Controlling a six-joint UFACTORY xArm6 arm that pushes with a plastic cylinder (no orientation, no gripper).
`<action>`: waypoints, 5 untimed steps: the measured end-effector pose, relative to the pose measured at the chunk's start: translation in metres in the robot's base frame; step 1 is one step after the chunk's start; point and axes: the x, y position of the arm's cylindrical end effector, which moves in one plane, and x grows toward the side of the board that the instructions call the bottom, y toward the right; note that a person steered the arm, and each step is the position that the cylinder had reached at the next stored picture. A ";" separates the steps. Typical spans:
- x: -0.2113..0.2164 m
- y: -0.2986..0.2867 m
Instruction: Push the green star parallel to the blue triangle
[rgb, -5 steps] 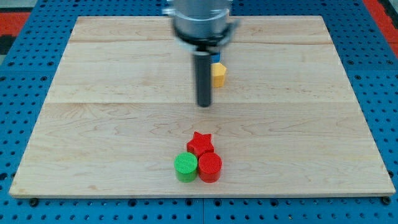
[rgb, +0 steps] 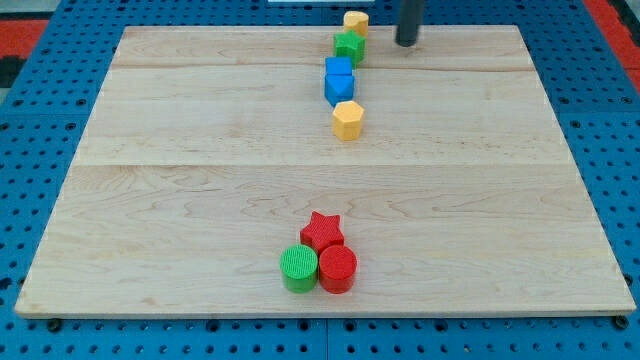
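The green star (rgb: 349, 46) sits near the view's top, just right of centre. A yellow block (rgb: 355, 21) touches it above. Two blue blocks stand just below it, one (rgb: 339, 68) against the other (rgb: 340, 87); the lower one is the triangle. My tip (rgb: 405, 43) is at the view's top, to the right of the green star and apart from it.
A yellow hexagonal block (rgb: 347, 120) lies below the blue blocks. Near the view's bottom a red star (rgb: 323, 230), a green cylinder (rgb: 298, 268) and a red cylinder (rgb: 337, 268) cluster together. The wooden board (rgb: 180, 180) lies on a blue pegboard.
The rod has moved from the board's middle up and right to the view's top edge. The arm's body no longer hides the green star, blue blocks and top yellow block.
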 end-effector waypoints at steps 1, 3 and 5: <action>0.018 -0.063; 0.045 -0.161; 0.061 -0.214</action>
